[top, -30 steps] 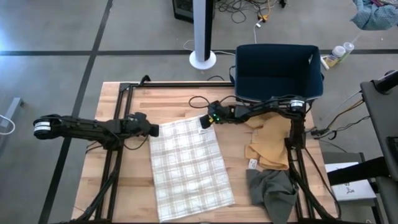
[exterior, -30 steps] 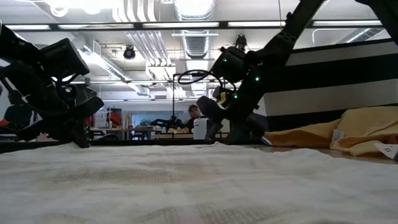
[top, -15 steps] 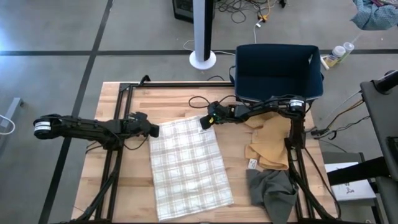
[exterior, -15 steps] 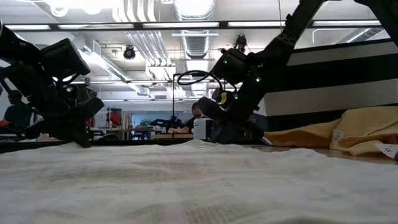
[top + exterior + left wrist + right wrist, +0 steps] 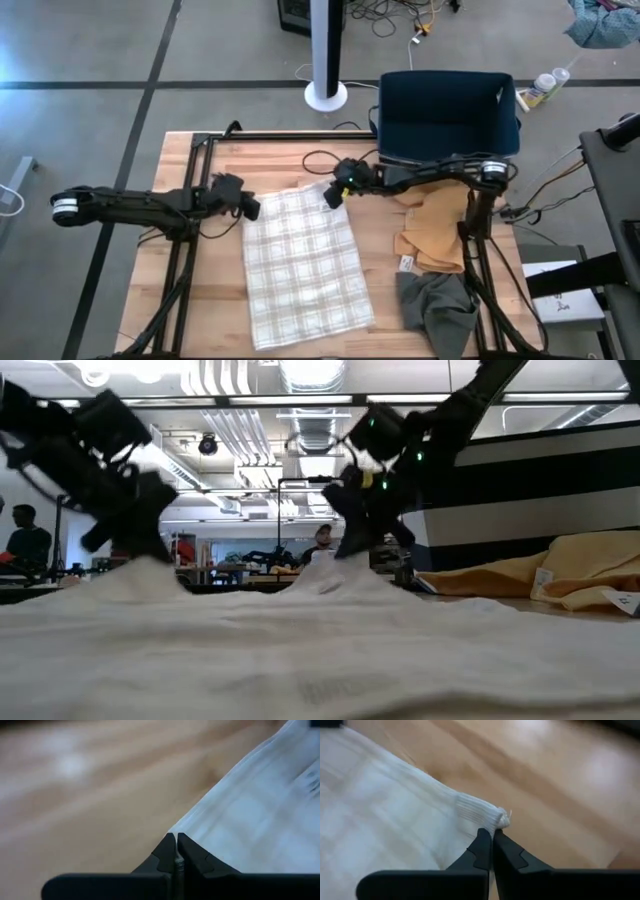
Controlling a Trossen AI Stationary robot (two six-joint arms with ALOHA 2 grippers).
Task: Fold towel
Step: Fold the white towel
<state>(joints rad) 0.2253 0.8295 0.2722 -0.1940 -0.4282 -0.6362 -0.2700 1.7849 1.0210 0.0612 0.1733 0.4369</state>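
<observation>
Towel [image 5: 303, 262], pale plaid, spread flat mid-bench [image 5: 200, 300], long axis near-far. Left claw [image 5: 249, 205] clenched on far-left corner; left wrist view shows cloth edge nipped between tips. Right claw [image 5: 331, 195] clenched on far-right corner; hem bunched at tips in right wrist view. Low view: both corners tented up off bench. Step judged: lift far edge, carry toward near edge. Advice: raise both claws level, same pace, keep edge taut, lay corners onto near corners squarely. Risk: thin pinch slipping. Tan cloth [image 5: 432, 232] and grey cloth [image 5: 438, 305] lie right, apart.
</observation>
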